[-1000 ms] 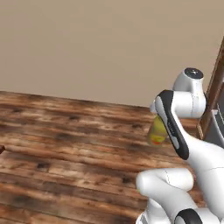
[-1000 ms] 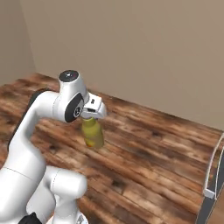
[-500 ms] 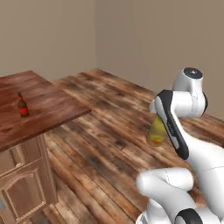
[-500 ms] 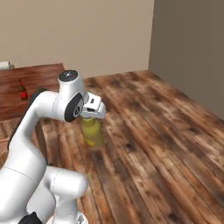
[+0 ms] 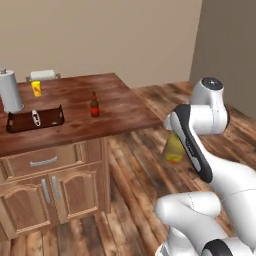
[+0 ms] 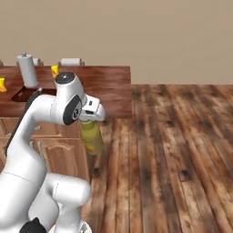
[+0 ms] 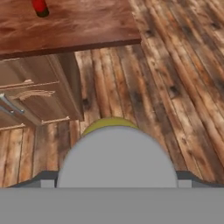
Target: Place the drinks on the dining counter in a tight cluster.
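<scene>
Left base view, L to R: grey cylinder roll (image 5: 10, 91) stands upright at far left edge of the dining counter (image 5: 115, 117). Just right of it, dark rectangular tray w/ a small metal item inside. Behind the tray, a small yellow cup (image 5: 36, 88) w/ red mark, and a pale flat item (image 5: 42, 75) at the counter's back edge, can't tell what it is. Small dark brown bottle (image 5: 94, 104) w/ red label stands upright on the counter, right of the tray, well apart from the cup. Light wood cabinets (image 5: 55, 187) under the top, drawer above two doors.

Right of the counter, over the plank floor (image 5: 135, 170): olive-yellow bottle (image 5: 174, 149) hangs upright in the gripper (image 5: 176, 131), off the counter, past its right edge. Arm covers the grip here.

Right base view: same bottle (image 6: 92, 136) below the gripper (image 6: 92, 117), yellow-red label low on its body, in front of the cabinet corner, not on the top. Fingers wide around bottle's upper part – grasping it.

Hand view: grey cap (image 7: 117, 157) fills the lower middle, olive shoulder just above; counter corner and brown bottle's base (image 7: 40, 7) upper left, well apart.
</scene>
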Robot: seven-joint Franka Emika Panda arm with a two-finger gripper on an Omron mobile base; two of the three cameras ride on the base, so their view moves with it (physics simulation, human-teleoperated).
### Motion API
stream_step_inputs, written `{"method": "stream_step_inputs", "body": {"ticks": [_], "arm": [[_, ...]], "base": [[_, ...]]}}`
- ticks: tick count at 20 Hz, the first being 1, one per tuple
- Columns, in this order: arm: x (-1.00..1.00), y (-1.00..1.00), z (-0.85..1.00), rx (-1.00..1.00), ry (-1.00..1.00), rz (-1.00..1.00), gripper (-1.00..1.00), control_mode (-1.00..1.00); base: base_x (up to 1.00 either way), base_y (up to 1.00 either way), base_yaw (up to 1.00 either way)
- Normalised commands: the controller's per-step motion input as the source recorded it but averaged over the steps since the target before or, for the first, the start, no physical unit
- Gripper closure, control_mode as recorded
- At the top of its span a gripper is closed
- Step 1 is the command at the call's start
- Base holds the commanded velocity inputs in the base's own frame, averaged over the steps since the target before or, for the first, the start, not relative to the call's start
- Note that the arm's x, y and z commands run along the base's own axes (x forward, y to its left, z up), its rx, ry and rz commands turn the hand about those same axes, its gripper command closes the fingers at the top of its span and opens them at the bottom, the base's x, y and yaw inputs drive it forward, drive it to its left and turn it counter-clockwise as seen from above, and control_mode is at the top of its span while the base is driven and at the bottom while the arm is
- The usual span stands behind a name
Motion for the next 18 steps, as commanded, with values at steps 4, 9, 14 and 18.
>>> {"method": "stream_step_inputs", "body": {"ticks": [4,9,14,18], "arm": [[0.0,0.0,0.0,0.0,0.0,0.0,1.0,1.0],[0.0,0.0,0.0,0.0,0.0,0.0,1.0,1.0],[0.0,0.0,0.0,0.0,0.0,0.0,1.0,1.0],[0.0,0.0,0.0,0.0,0.0,0.0,1.0,1.0]], "base": [[0.69,-0.21,0.06],[0.62,-0.31,0.0],[0.48,-0.15,0.07],[0.39,-0.04,0.2]]}}
